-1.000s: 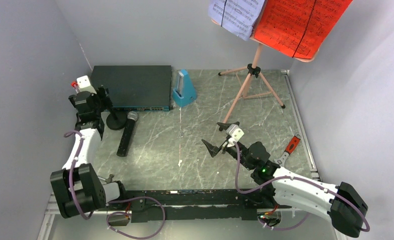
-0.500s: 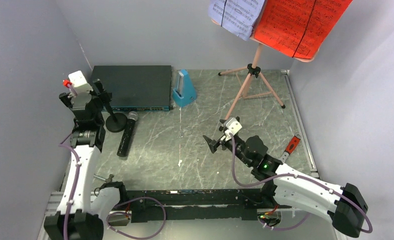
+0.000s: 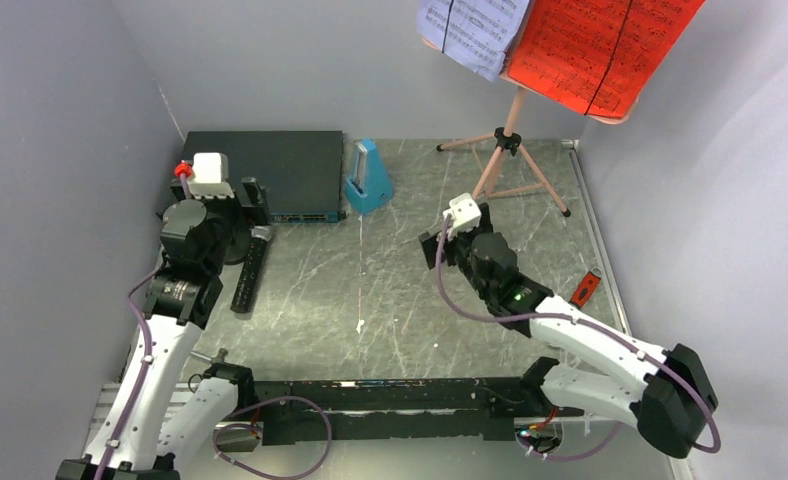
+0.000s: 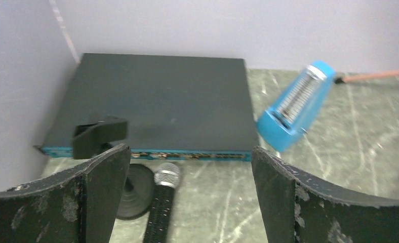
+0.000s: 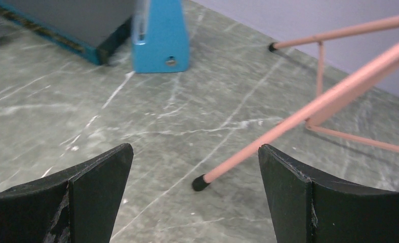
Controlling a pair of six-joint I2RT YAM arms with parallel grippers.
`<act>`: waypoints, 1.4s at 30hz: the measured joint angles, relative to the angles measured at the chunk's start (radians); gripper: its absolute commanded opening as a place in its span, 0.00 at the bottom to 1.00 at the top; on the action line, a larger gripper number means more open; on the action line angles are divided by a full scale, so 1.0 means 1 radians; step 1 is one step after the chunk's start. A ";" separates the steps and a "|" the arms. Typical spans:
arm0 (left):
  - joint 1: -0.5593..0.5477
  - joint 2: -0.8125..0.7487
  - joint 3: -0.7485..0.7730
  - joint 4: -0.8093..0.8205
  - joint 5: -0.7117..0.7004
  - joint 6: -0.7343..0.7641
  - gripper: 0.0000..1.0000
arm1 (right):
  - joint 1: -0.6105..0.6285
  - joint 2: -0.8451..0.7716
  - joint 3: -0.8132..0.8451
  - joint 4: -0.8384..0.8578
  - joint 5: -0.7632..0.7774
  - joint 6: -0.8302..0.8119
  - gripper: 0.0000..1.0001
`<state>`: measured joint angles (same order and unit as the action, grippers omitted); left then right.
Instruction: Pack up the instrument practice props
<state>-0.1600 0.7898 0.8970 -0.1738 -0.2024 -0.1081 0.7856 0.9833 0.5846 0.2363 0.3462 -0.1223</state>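
The blue metronome (image 3: 368,180) stands by the black box and shows in both wrist views (image 4: 293,114) (image 5: 159,38). The black microphone (image 3: 249,273) lies flat beside its round stand base (image 4: 136,192); its silver head (image 4: 167,176) shows between my left fingers. My left gripper (image 3: 254,212) is open well above the microphone head (image 4: 187,202). The pink tripod music stand (image 3: 510,140) holds lavender sheets (image 3: 470,30) and red sheets (image 3: 600,50). My right gripper (image 3: 438,243) is open, with the foot of the tripod's front leg (image 5: 200,183) beyond and below its fingers (image 5: 195,195).
The large flat black electronics box (image 3: 265,170) lies at the back left (image 4: 157,101). A red-handled tool (image 3: 587,288) lies near the right edge. A metal wrench (image 3: 215,355) lies by the left arm's base. Grey walls close the left, back and right.
My left gripper has swung right and forward, from beside the stand base to over the microphone head. My right gripper has moved back toward the tripod's front leg.
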 measured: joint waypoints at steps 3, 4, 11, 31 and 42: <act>-0.036 -0.011 0.000 -0.026 0.081 0.001 0.94 | -0.078 0.059 0.047 -0.004 0.019 0.030 1.00; -0.049 -0.016 0.000 -0.030 0.105 0.001 0.94 | -0.105 0.080 0.063 -0.003 0.030 0.045 1.00; -0.133 -0.060 0.000 -0.030 0.183 0.010 0.94 | -0.249 0.267 0.179 0.024 0.132 0.128 1.00; -0.202 -0.088 -0.016 -0.021 0.171 0.058 0.94 | -0.471 0.637 0.408 0.147 0.195 0.232 0.76; -0.215 -0.081 -0.027 -0.010 0.169 0.071 0.94 | -0.483 0.660 0.414 0.158 0.144 0.255 0.39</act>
<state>-0.3748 0.7086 0.8703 -0.1841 -0.0330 -0.0372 0.3023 1.6432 0.9989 0.3943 0.4900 0.1326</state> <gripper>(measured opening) 0.934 0.485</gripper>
